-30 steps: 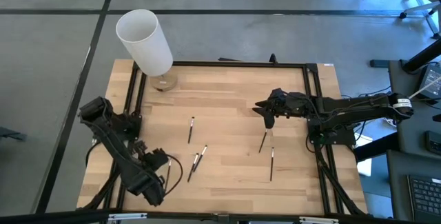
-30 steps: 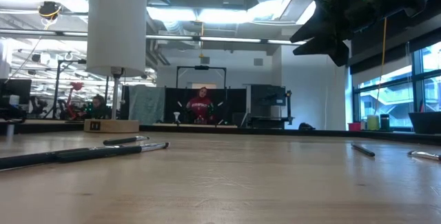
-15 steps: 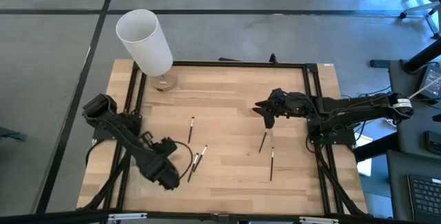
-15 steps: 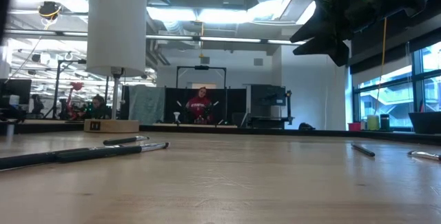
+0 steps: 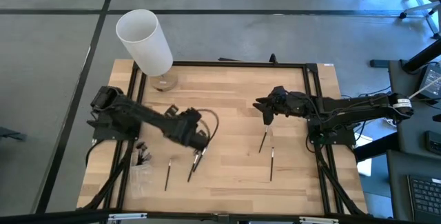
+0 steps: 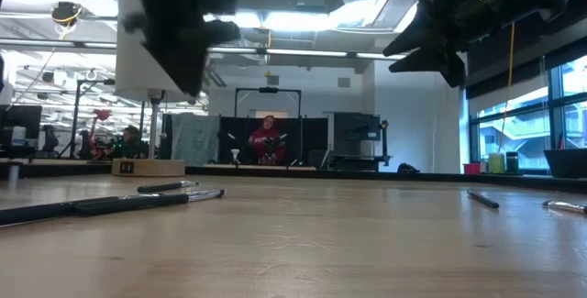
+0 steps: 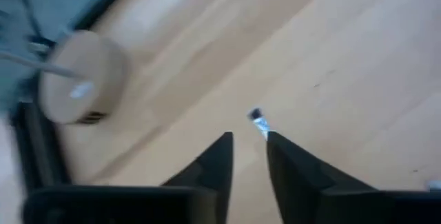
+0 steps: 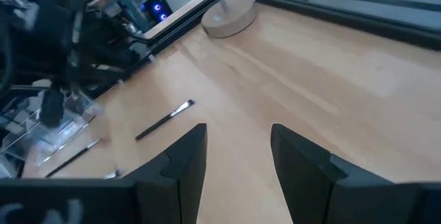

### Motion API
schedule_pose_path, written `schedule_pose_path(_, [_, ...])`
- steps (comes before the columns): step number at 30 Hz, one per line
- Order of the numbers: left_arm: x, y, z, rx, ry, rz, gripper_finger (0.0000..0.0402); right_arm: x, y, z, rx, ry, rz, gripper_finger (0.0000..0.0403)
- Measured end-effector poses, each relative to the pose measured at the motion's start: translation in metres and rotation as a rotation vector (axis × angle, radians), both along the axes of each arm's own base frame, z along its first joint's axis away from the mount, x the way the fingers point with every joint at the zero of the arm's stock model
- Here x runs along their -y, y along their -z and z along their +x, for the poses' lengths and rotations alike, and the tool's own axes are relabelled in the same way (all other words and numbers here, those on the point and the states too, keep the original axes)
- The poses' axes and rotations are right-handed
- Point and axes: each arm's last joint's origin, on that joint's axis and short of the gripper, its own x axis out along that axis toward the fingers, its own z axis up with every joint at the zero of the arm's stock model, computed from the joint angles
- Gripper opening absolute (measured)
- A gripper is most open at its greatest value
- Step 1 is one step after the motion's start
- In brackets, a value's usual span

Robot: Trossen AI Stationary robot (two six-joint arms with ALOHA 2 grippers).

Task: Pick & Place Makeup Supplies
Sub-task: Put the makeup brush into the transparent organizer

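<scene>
Left gripper hovers mid-table in your high view, jaws slightly parted, gripping nothing; 6 brushes lie loose. Its wrist view shows 1 brush tip, probably just ahead. Right gripper waits open.

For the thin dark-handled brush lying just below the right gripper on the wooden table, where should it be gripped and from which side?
Probably mid-handle, coming straight down from above. The thin dark-handled brush lies flat on the wooden table, apart from other brushes, so the right gripper, open, would best straddle its slim shaft crosswise.
</scene>
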Motion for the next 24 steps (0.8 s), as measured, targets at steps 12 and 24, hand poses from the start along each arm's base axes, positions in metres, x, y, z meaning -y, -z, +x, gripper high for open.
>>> schedule_pose_path(12, [-0.077,0.059,0.005,0.021,-0.131,-0.305,0.015,0.0,0.002,-0.001,-0.021,0.0,0.003,0.0162])
schedule_pose_path(24, [-0.078,0.081,-0.001,0.113,-0.219,-0.41,0.011,0.0,0.002,-0.001,-0.021,0.0,0.004,0.0162])
